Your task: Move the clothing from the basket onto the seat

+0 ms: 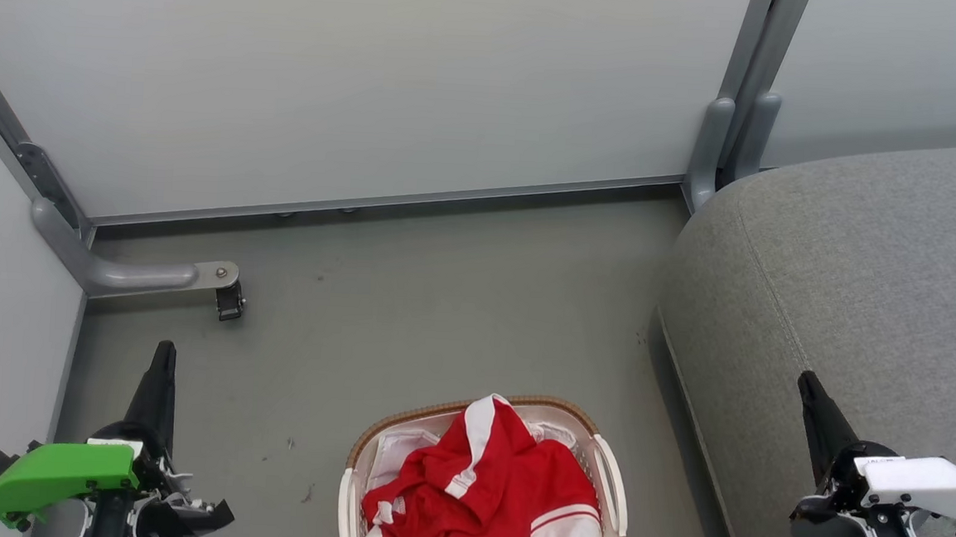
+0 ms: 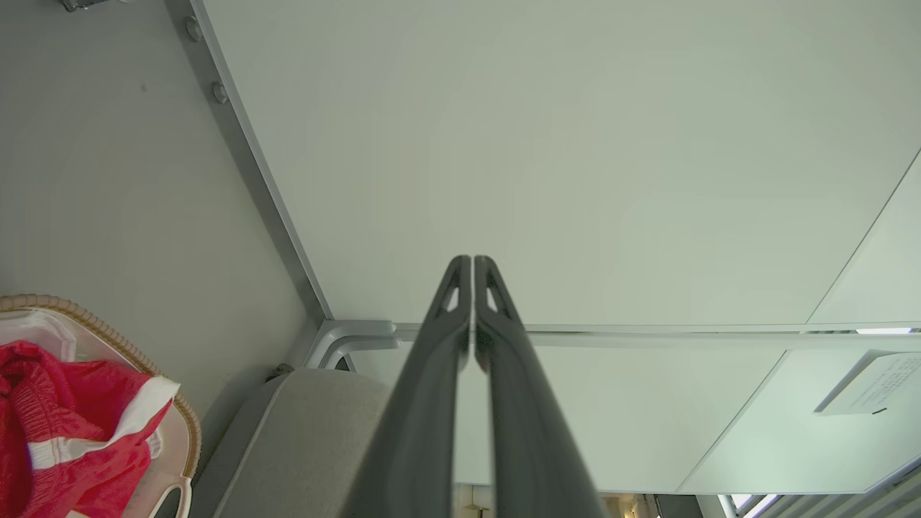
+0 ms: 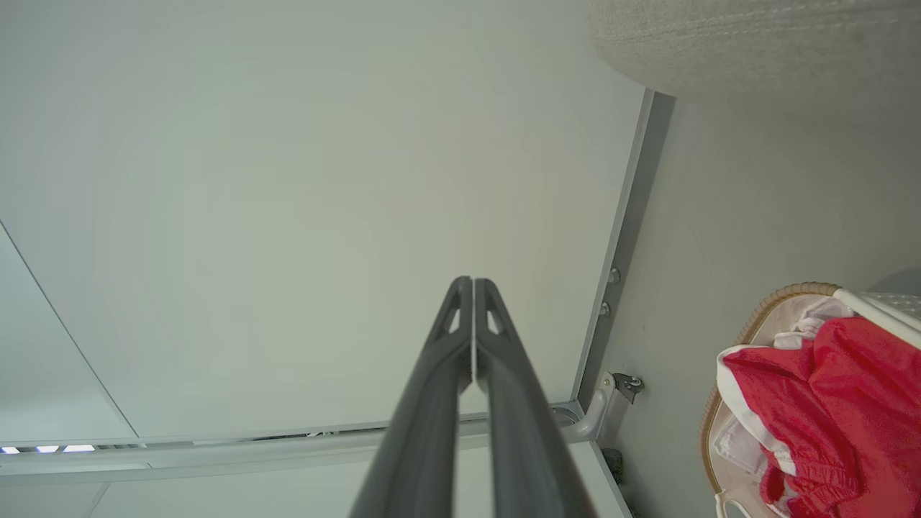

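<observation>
Red clothing (image 1: 485,489) with white trim lies heaped in the white basket (image 1: 610,484) with a brown woven rim, on the floor at the bottom centre of the head view. The grey seat (image 1: 859,275) rises to its right. My left gripper (image 1: 164,349) stands shut and empty at the lower left, well left of the basket. My right gripper (image 1: 805,378) is shut and empty at the lower right, over the seat's edge. The left wrist view has the left gripper (image 2: 473,259), clothing (image 2: 65,424), basket (image 2: 155,378) and seat (image 2: 302,439). The right wrist view has the right gripper (image 3: 473,280), clothing (image 3: 835,403) and basket (image 3: 766,302).
Pale partition panels (image 1: 357,78) with grey metal frames wall in the space on the far and left sides. A grey support foot with a small caster (image 1: 229,301) juts onto the grey floor (image 1: 443,300) at the left. A white liner sheet (image 1: 400,451) lies under the clothing.
</observation>
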Available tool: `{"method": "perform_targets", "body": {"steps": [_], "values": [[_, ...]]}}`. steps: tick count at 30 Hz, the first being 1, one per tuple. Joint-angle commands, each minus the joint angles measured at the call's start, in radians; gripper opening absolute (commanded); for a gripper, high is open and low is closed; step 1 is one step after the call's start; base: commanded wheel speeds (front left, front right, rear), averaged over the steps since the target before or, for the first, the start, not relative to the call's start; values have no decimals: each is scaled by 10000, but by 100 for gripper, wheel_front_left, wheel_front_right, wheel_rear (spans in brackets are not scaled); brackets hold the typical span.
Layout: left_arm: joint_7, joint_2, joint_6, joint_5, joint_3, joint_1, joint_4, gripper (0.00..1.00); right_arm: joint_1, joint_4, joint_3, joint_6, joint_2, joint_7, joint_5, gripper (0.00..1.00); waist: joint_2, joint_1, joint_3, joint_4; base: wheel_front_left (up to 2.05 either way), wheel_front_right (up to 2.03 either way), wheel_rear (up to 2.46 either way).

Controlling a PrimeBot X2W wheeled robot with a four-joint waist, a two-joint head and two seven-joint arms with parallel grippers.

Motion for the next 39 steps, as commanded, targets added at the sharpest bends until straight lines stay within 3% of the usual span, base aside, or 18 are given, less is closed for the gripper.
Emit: {"method": "perform_targets", "body": {"steps": [1,21,39], "values": [[-15,-8,0,4,-13,20,39,100,21,35,13,0,13,-13,-3,100,0,0,0,0,0,0,0],[-828,-54,0,652,-864,336,-45,100,336,133,262,-3,76,-826,-902,100,0,0,42,25,0,0,0],[-1556,-34,3,3430,-1088,330,-502,100,451,-761,452,-2,39,-1559,-4844,100,0,0,60,149,0,0,0]]}}
